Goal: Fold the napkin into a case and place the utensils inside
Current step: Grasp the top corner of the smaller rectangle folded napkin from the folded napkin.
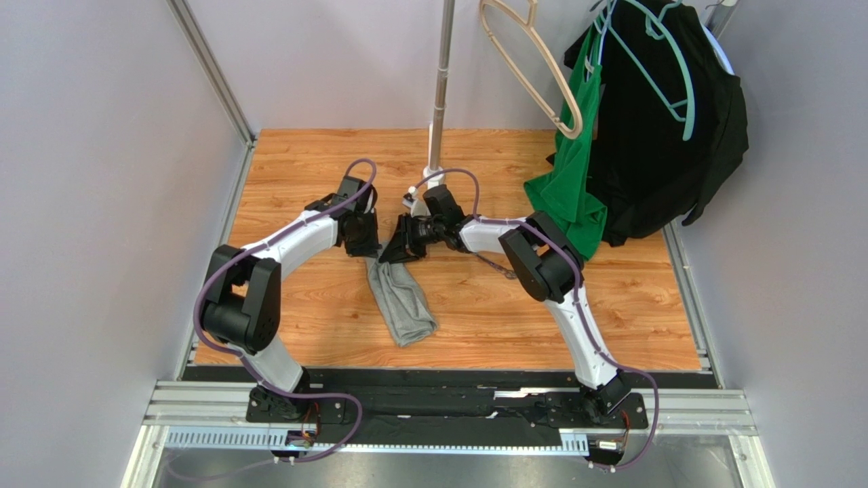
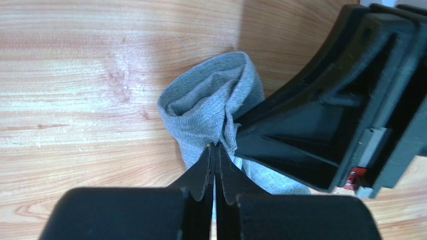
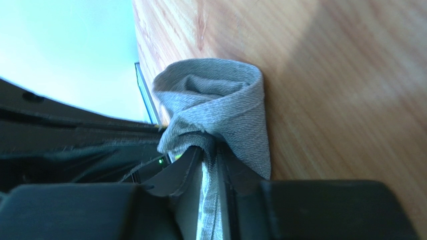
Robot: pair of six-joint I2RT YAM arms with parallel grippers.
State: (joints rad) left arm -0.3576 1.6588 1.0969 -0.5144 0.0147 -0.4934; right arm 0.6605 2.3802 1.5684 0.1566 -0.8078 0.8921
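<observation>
The napkin (image 1: 401, 301) is a narrow grey folded strip on the wooden table, running from the grippers toward the near edge. Its far end is raised and bunched (image 2: 210, 102) (image 3: 220, 100). My left gripper (image 1: 367, 247) (image 2: 215, 147) is shut, pinching a thin edge of that end at its tips. My right gripper (image 1: 395, 250) (image 3: 210, 150) faces it from the right; its jaws stand slightly apart with a fold of cloth hanging between them. The utensils do not show clearly; a thin dark line (image 1: 495, 266) by the right forearm is too small to identify.
A metal pole (image 1: 439, 92) stands just behind the grippers. A green garment (image 1: 571, 178) and a black garment (image 1: 662, 122) hang on hangers at the back right, reaching the table. Grey walls close in both sides.
</observation>
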